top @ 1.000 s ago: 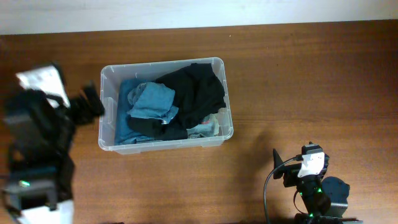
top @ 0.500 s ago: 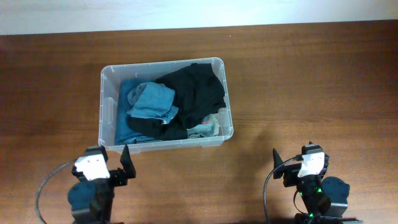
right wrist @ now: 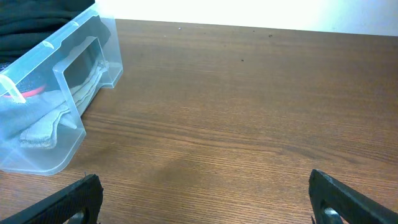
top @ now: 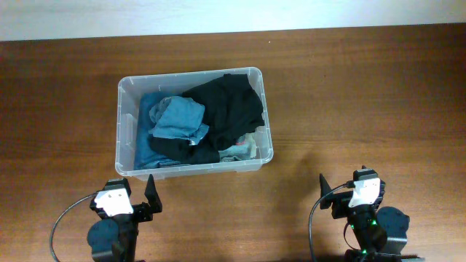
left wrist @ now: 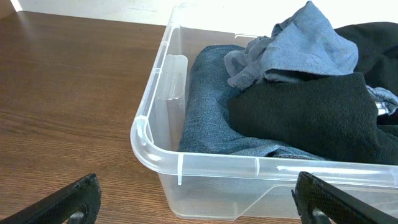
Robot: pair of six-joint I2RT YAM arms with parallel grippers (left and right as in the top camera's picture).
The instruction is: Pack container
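- Brown wooden table [top: 364,94] runs up to a pale wall at the back.
- left arm [top: 115,218] sits at the near edge, just in front of the bin's near left corner, its jaws spread wide and gripping nothing.
- clear plastic bin [top: 122,131] stands left of centre, with blue denim [top: 178,116] and a black garment [top: 229,109] piled inside.
- right arm [top: 368,218] sits at the near edge, well apart from the bin, its jaws spread wide and empty.

clear container [left wrist: 186,168] of folded clothes [left wrist: 298,118] beyond open hand [left wrist: 196,202]
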